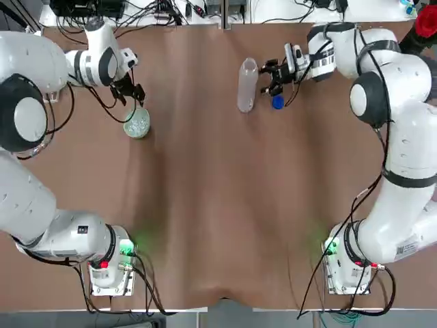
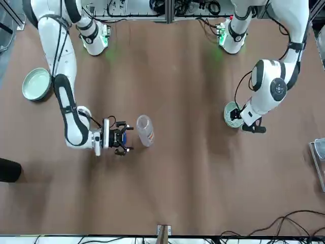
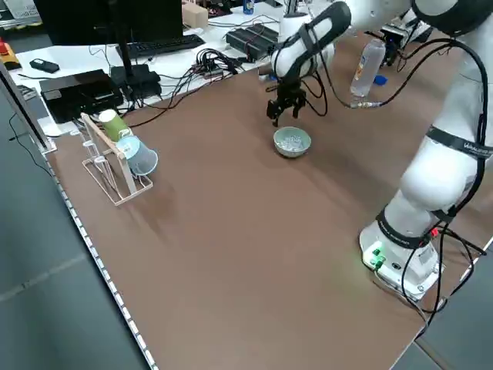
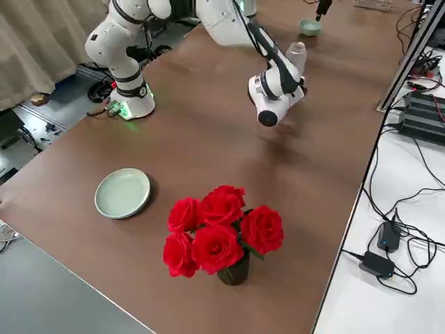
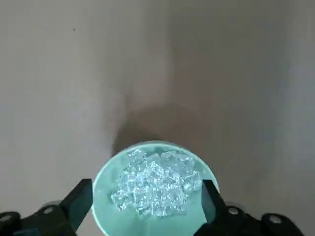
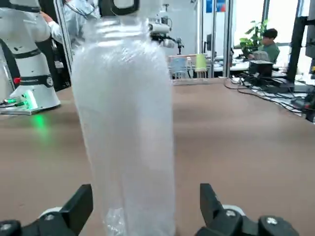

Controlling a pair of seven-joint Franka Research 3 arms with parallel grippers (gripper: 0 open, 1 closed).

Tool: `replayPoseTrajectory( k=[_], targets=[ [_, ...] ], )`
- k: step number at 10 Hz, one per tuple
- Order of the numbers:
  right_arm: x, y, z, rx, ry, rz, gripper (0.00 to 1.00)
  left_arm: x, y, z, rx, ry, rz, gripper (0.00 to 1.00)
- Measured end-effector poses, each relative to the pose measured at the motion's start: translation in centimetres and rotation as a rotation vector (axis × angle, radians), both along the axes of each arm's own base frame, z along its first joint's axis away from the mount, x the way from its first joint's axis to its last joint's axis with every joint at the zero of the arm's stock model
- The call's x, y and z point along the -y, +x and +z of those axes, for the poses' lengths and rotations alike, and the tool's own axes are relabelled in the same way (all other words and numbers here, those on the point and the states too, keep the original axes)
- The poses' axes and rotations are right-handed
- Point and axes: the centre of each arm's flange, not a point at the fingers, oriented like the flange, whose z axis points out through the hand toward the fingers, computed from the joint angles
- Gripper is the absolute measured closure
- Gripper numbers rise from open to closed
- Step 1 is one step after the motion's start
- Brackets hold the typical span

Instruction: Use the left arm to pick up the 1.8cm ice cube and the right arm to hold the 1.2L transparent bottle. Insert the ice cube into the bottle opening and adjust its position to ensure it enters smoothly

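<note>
Brown table (image 1: 218, 205), roses (image 4: 222, 233), cup rack (image 3: 115, 158)

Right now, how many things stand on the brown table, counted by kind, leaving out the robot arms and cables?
Tall clear plastic bottle: 1
Small round blue cap: 1
Pale green bowl of ice cubes: 1
Empty pale green plate: 1
Vase of red roses: 1
Wooden rack with cups: 1
Total: 6
</note>
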Motion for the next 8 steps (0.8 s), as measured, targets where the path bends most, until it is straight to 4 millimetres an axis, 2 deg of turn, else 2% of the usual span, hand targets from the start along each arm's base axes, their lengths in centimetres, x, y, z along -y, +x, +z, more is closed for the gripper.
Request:
replayPoseTrajectory(
  k=[5,8],
  targets=[
    [-1.4,-1.0,-1.0,0.010,0.060,0.031,0.04,0.1,-2.1,-2.2,-0.017,0.002,-0.005,0.04],
    [-2.6,-1.6,-2.5,-0.004,0.103,0.010,0.03,0.3,-2.8,-2.8,-0.034,0.003,-0.010,0.05]
  ],
)
